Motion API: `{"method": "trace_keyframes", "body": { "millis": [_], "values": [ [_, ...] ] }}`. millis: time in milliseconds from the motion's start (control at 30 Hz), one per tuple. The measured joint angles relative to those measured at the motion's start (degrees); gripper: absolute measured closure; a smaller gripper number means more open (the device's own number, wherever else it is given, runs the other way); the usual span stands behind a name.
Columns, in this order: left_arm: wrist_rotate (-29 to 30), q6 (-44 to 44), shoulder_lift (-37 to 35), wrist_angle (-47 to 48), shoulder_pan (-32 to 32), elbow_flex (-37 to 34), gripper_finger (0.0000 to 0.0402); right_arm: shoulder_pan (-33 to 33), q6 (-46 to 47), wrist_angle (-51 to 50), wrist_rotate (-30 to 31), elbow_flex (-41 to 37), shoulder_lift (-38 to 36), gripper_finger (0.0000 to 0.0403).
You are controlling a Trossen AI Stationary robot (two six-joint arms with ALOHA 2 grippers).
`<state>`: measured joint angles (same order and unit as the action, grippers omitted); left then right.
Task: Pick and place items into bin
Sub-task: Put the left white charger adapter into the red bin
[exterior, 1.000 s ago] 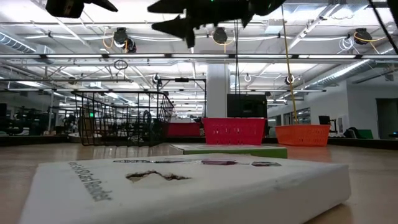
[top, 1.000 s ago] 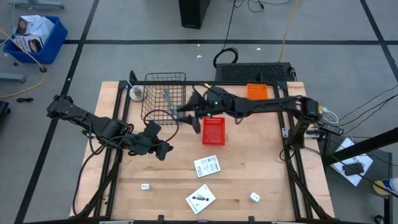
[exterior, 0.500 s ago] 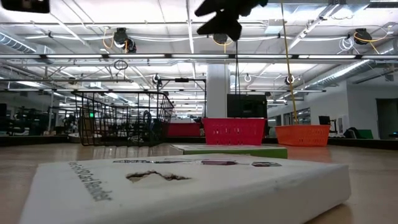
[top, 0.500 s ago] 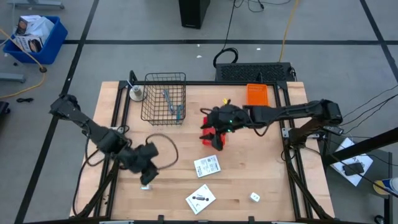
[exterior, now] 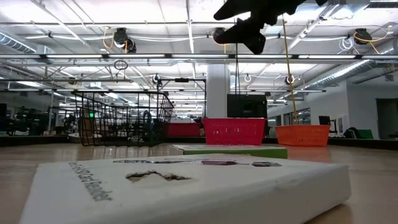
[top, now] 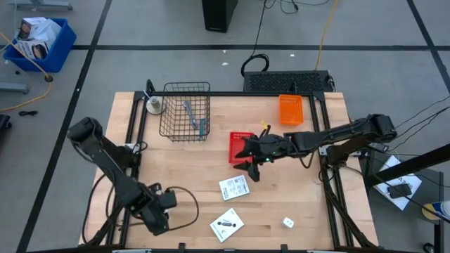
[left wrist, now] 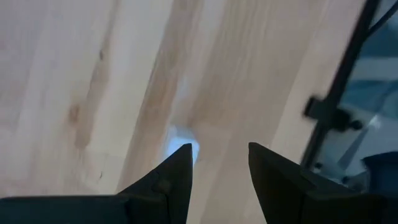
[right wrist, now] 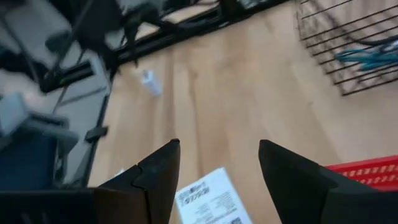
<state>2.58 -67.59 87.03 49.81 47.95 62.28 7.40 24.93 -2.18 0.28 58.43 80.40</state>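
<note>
Packets: 2 (top: 235,187) (top: 226,224) on table; 2 white blocks (top: 288,222). Left gripper (left wrist: 217,168) and right gripper (right wrist: 217,163) both spread, empty.

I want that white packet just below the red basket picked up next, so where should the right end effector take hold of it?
The packet lies flat on the table, so come straight down and pinch across its narrower width, fingers over two opposite long edges. The right end effector, open, hovers well above the table beside the red basket.
</note>
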Motion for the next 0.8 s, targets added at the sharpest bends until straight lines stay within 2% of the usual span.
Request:
{"method": "trace_keyframes", "body": {
  "millis": [167,500,633,800],
  "values": [
    [-0.7,0.0,2.9,0.3,1.3,0.0,0.0240,1.1,0.5,0.9,2.6,-0.7,-1.4,0.0193],
    [0.4,6.1,3.8,1.9,1.4,0.0,0.0240,1.0,2.1,1.0,2.9,-0.8,-1.2,0.0193],
    [0.9,6.0,3.8,4.5,2.1,-0.1,0.0240,0.9,2.1,1.1,2.9,-0.8,-1.2,0.0193],
    [0.3,4.4,3.8,2.1,3.0,-1.8,0.0240,1.0,2.1,1.1,4.3,-0.8,-1.2,0.0193]
  ]
}}
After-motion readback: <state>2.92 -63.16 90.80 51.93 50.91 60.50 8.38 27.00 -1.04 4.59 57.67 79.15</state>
